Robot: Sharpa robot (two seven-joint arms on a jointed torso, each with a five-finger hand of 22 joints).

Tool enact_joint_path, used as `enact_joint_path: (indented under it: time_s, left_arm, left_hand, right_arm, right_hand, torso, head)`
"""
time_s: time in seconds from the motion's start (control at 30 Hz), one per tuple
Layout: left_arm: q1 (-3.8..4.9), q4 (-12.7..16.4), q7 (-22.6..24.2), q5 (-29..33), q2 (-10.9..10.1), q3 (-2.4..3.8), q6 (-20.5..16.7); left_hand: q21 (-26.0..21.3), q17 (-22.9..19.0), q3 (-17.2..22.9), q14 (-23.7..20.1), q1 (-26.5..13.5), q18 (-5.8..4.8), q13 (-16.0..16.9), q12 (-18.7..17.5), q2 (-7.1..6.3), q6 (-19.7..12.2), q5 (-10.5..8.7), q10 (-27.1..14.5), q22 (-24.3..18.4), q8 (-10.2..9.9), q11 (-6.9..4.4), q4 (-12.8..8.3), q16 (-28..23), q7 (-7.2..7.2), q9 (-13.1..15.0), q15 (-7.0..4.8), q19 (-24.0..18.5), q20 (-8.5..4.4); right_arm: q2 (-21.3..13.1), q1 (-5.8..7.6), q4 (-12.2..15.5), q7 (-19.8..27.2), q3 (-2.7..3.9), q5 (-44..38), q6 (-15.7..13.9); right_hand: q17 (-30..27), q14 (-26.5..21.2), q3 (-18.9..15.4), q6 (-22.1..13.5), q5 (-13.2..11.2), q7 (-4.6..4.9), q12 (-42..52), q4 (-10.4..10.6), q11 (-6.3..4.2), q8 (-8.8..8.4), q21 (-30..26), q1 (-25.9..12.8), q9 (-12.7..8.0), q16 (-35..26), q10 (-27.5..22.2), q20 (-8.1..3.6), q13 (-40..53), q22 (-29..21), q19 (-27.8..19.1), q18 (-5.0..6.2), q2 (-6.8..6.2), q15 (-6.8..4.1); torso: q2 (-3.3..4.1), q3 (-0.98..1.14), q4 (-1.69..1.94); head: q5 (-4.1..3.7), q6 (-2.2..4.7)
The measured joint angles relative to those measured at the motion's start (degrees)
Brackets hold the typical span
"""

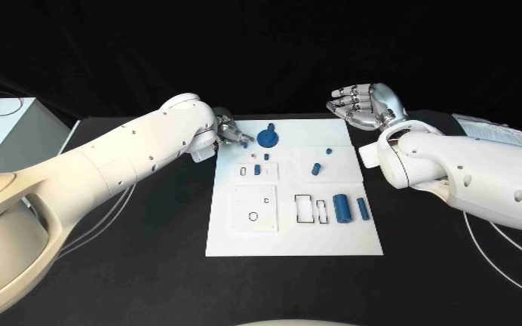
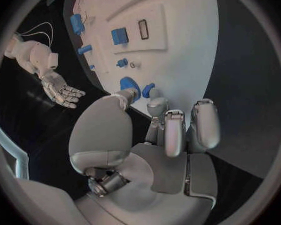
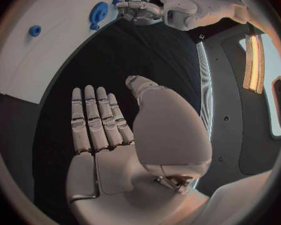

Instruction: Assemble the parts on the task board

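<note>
Reaching to pinch a small blue part (image 1: 246,142) beside the round blue disc (image 1: 268,140), left hand (image 1: 228,131); right hand (image 1: 364,105) spread

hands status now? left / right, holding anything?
Left robot hand: at the task board's far left corner beside a small blue part; not gripping it yet.
Right robot hand: open, fingers extended, holding nothing.
</note>
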Motion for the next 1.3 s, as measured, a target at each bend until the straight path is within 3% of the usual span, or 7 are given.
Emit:
enact_joint_path:
  time_s: [0.1, 0.4, 0.8, 0.97, 1.03, 1.1, 1.3]
  left_arm:
    - [0.00, -0.16, 0.00, 0.02, 0.01, -0.01, 0.00]
    - [0.00, -0.32, -0.04, 0.03, 0.09, -0.02, -0.02]
    - [0.03, -0.78, 0.01, 0.29, 0.65, -0.42, 0.01]
    - [0.13, -0.59, 0.11, 0.88, 0.62, -0.45, 0.01]
    - [0.17, -0.37, 0.15, 1.25, 0.50, -0.45, 0.01]
    - [0.18, -0.14, 0.16, 1.75, 0.38, -0.52, 0.04]
    - [0.03, 0.12, 0.16, 3.08, 0.17, -0.62, 0.31]
  left_hand:
    - [0.00, 0.00, 0.00, 0.00, 0.03, 0.00, 0.00, 0.00, 0.03, 0.00, 0.00, -0.08, -0.02, -0.02, 0.07, 0.00, 0.00, 0.00, 0.00, 0.00, 0.00, 0.00]
    - [0.00, 0.00, 0.60, 0.21, 1.89, 0.00, 0.00, 0.00, 1.89, -0.21, 0.26, -0.20, -0.02, -0.21, 0.19, -0.22, 0.00, 0.21, -0.05, 0.21, -0.20, 0.20]
    - [-0.22, 0.00, 1.06, 0.21, 2.77, 0.00, -0.23, 0.00, 1.97, -0.41, 0.26, -0.49, -0.25, -0.47, 0.07, -0.09, 0.00, 0.00, -0.05, 0.21, -0.20, 0.20]
    - [-0.22, 0.00, 4.69, 0.21, 6.26, 0.00, -0.26, 0.00, 2.87, -0.82, 0.24, -0.90, -0.25, -0.45, 0.07, -0.28, 0.00, 0.00, 0.01, 0.21, -0.20, 0.20]
    - [-0.22, 0.00, 8.21, 0.21, 8.41, 0.00, -0.40, 0.00, 2.85, -1.32, 0.46, -0.91, -0.20, -0.56, 0.06, -0.66, 0.00, -0.09, -0.05, 0.21, -0.20, 0.20]
    - [-0.22, 0.00, 12.02, 0.21, 9.63, 0.00, -0.61, 0.00, 2.16, -1.66, 0.49, -1.12, -0.14, -0.91, -0.13, -1.49, 0.00, 0.03, -0.10, 0.21, -0.24, 0.24]
    - [-0.22, 0.00, 16.24, 0.09, 10.75, 0.00, -1.16, 0.00, 0.46, -2.50, 0.56, -1.51, 0.04, 0.42, 0.27, 1.56, 0.00, 0.45, 1.52, 0.33, -0.42, 0.42]
  right_arm:
    - [0.04, 0.00, 0.00, 0.00, 0.00, 0.06, 0.00]
    - [0.08, 0.00, 0.03, 0.00, 0.00, 0.18, 0.01]
    - [0.05, 0.00, 0.15, -0.04, 0.00, 0.26, 0.04]
    - [0.03, 0.00, 0.19, -0.05, 0.00, 0.28, 0.05]
    - [0.01, 0.00, 0.21, -0.06, 0.00, 0.28, 0.05]
    - [-0.02, 0.00, 0.22, -0.06, 0.00, 0.29, 0.06]
    - [-0.07, 0.00, 0.22, -0.07, 0.00, 0.32, 0.06]
  right_hand:
    - [-0.06, 0.00, -0.15, 0.00, 0.24, 0.00, 0.00, -0.15, 0.00, 0.00, 0.00, 0.00, 0.00, 0.00, 0.00, 0.00, 0.00, -0.09, 0.00, 0.00, 0.00, 0.00]
    - [-0.20, 0.00, -0.15, 0.00, 0.24, 0.00, -0.22, -0.15, 0.18, -0.22, 0.00, 0.00, -0.05, -0.22, 0.17, 0.21, -0.05, -0.32, -0.21, 0.00, 0.00, 0.00]
    - [-0.29, 0.00, -0.15, -0.01, 0.24, 0.00, -0.22, -0.15, 0.17, -0.22, 0.00, 0.00, -0.05, -0.43, 0.17, 0.21, -0.04, -0.50, -0.21, 0.00, 0.00, 0.00]
    - [-0.29, 0.00, -0.15, -0.01, 0.24, -0.01, -0.22, -0.15, 0.36, -0.22, 0.00, 0.00, -0.05, -0.43, 0.36, 0.21, -0.04, -0.58, -0.21, 0.00, 0.00, 0.00]
    - [-0.29, 0.00, -0.15, -0.01, 0.24, -0.01, -0.22, -0.15, 0.36, -0.22, 0.00, 0.00, -0.05, -0.43, 0.36, 0.21, -0.04, -0.59, -0.21, 0.00, 0.00, 0.00]
    - [-0.38, 0.00, -0.15, -0.01, 0.24, -0.01, -0.22, -0.15, 0.36, -0.22, 0.00, 0.00, -0.05, -0.43, 0.36, 0.21, -0.04, -0.67, -0.21, 0.00, 0.00, -0.01]
    - [-0.44, 0.21, -0.36, 0.21, 0.24, 0.20, -0.22, -0.13, 0.36, -0.22, 0.00, 0.00, -0.05, -0.43, 0.36, 0.00, -0.04, -0.80, -0.42, 0.00, 0.00, 0.20]
  torso:
    - [-0.01, 0.01, 0.01]
    - [-0.02, 0.01, -0.03]
    - [0.08, 0.00, -0.07]
    - [0.04, 0.00, -0.02]
    - [0.01, 0.01, -0.02]
    - [-0.01, -0.03, -0.02]
    - [-0.04, -0.01, -0.01]
  head:
    - [0.00, 0.00]
    - [0.05, -0.04]
    - [-0.08, -0.35]
    - [-0.17, -0.62]
    - [-0.21, -0.67]
    - [-0.25, -0.71]
    - [-0.20, -0.74]
